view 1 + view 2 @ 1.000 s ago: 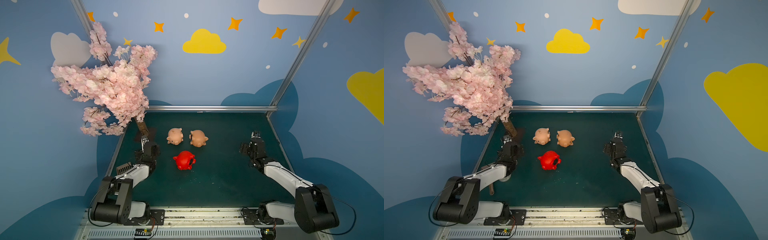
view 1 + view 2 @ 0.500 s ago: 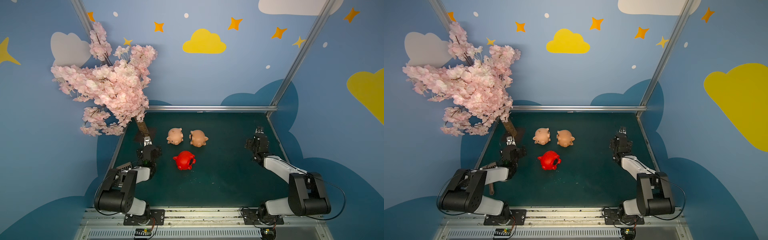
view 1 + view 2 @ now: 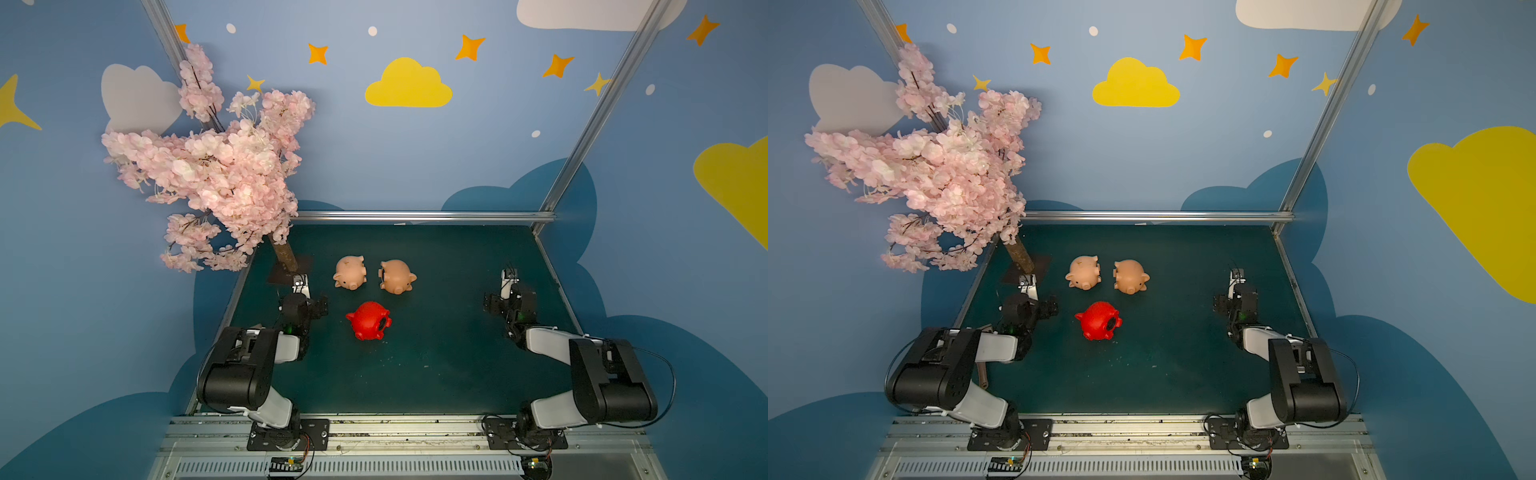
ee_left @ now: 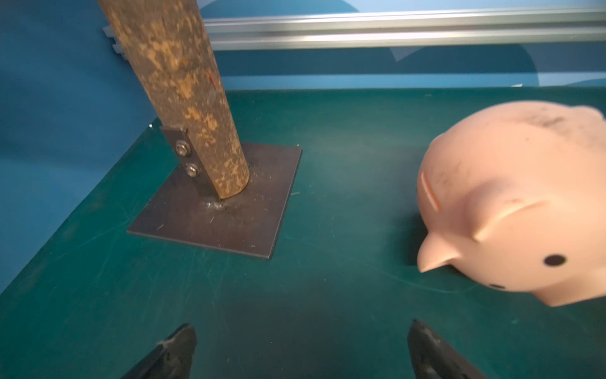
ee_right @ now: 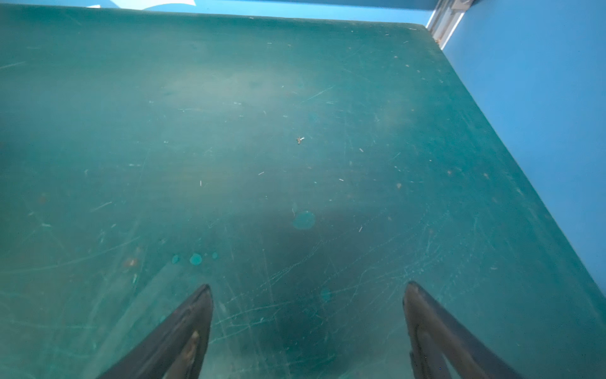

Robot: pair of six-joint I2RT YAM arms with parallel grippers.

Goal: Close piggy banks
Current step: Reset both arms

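Lying on the worktop [image 3: 436,374] toward its far edge: one peach piggy bank [image 3: 350,272], a second peach piggy bank [image 3: 397,276] beside it; red piggy bank [image 3: 369,321] nearer centre. Left pincer [image 4: 301,341], jaws apart, empty, by tree base plate [image 4: 223,210] near left edge. Right pincer [image 5: 308,295], jaws apart, empty, near right edge.

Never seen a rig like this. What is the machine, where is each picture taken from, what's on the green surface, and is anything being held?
Two robot arms stand at the near edge of a table, each ending in a gripper. Two pictures look down from overhead; two come from cameras on the arms' wrists. On the table lie two peach piggy banks, a red piggy bank, and a fake blossom tree on a metal plate. The left gripper and right gripper are open, holding nothing.
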